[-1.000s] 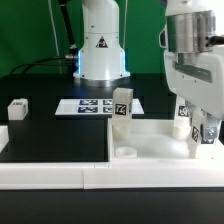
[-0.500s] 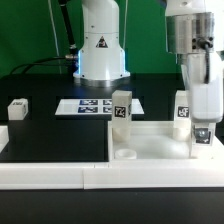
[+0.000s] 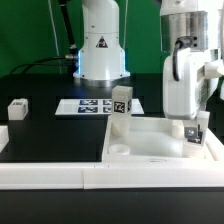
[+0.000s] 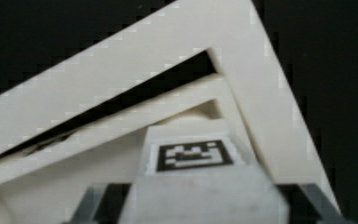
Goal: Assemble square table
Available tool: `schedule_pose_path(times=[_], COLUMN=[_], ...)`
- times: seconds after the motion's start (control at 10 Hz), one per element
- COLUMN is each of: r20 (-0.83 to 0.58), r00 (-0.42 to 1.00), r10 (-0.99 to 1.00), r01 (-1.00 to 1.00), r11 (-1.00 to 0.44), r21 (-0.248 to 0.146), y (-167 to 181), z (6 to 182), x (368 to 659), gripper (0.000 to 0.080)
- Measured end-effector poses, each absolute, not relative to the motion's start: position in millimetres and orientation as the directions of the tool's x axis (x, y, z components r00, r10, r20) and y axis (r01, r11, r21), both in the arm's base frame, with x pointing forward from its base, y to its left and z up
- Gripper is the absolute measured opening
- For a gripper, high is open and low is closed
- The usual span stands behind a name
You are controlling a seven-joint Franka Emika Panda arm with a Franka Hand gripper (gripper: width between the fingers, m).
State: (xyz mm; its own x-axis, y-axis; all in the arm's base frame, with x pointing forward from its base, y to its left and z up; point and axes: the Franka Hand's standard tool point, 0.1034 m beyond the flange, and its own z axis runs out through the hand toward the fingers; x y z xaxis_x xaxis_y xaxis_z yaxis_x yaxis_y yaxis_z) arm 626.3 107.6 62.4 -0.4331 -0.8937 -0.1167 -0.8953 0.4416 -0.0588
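Note:
The square table's white slab (image 3: 160,146) lies at the front right, with a round socket (image 3: 122,150) at its near left corner. One white tagged leg (image 3: 121,105) stands upright at the slab's far left corner. Another leg (image 3: 17,109) lies on the black table at the exterior view's left. My gripper (image 3: 195,138) is over the slab's right edge, shut on a third leg (image 3: 193,132) whose tag faces the camera. In the wrist view the held leg (image 4: 197,155) sits between my dark fingers (image 4: 98,205), above a corner of the slab (image 4: 247,70).
The marker board (image 3: 88,105) lies behind the slab near the robot base (image 3: 102,55). A long white bar fence (image 3: 50,172) runs along the front edge, and its side arm stands at the far left.
My hand has turned about its axis and shifted slightly to the exterior view's left, still holding the leg. A leg seen beside my hand before is now hidden behind it.

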Motion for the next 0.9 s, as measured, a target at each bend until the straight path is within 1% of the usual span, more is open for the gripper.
schedule_pose_path(times=[0.1,0.2,0.3,0.4,0.6,0.7,0.8,0.9], r20=[-0.117,-0.116,-0.122,-0.143,-0.182,-0.187,-0.18,-0.179], r00=[-0.433,-0.432,-0.43,-0.412,-0.37,-0.365,-0.365,-0.365], r10=[-0.894,-0.894,-0.895,-0.9,-0.911,-0.912,-0.913,-0.913], r01=[-0.896,-0.896,-0.896,-0.902,-0.916,-0.918,-0.919,-0.919], r11=[0.441,0.44,0.439,0.425,0.39,0.386,0.385,0.384], r21=[-0.059,-0.059,-0.061,-0.074,-0.092,-0.089,-0.085,-0.084], y=[107.7,107.7,111.4,125.3,135.2,134.2,134.0,134.1], z=[62.2,62.1,65.3,82.3,118.0,123.1,118.0,117.1], x=[626.2,626.2,627.1,628.2,623.7,622.7,621.4,621.1], gripper=[0.051,0.051,0.0619,0.0644,0.0648,0.0649,0.0649,0.0649])
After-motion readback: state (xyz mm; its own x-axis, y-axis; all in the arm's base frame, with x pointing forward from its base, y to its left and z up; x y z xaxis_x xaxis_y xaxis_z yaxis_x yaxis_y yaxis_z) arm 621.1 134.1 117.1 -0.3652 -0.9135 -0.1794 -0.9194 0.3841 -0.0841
